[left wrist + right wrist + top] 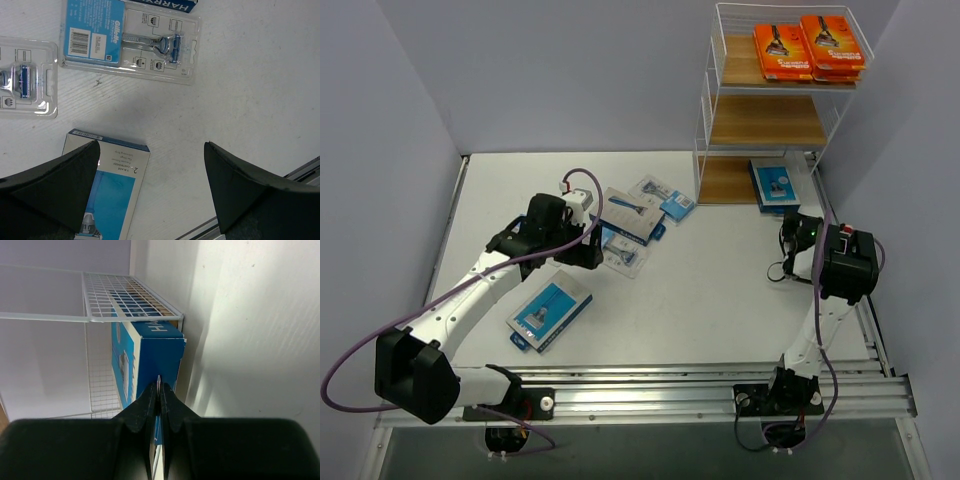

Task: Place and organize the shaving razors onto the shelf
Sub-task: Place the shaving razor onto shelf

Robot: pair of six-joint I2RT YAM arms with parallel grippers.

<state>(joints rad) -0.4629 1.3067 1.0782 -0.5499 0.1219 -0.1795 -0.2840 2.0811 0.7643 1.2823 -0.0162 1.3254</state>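
Orange packs (810,47) and a blue box (773,185) lie on the shelf (765,125), several loose packs (550,310) remain; the left gripper (151,145) is wide open, the right gripper (159,382) closed, both empty.

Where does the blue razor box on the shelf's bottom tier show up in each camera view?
Top external: the blue box lies on the bottom tier, upper right of the picture, just beyond the right arm.
Left wrist: not in it.
Right wrist: the blue box fills the picture's centre, right behind the right gripper, whose jaws are shut.
Shared landmark: the shelf, seen as white wire mesh in the right wrist view.
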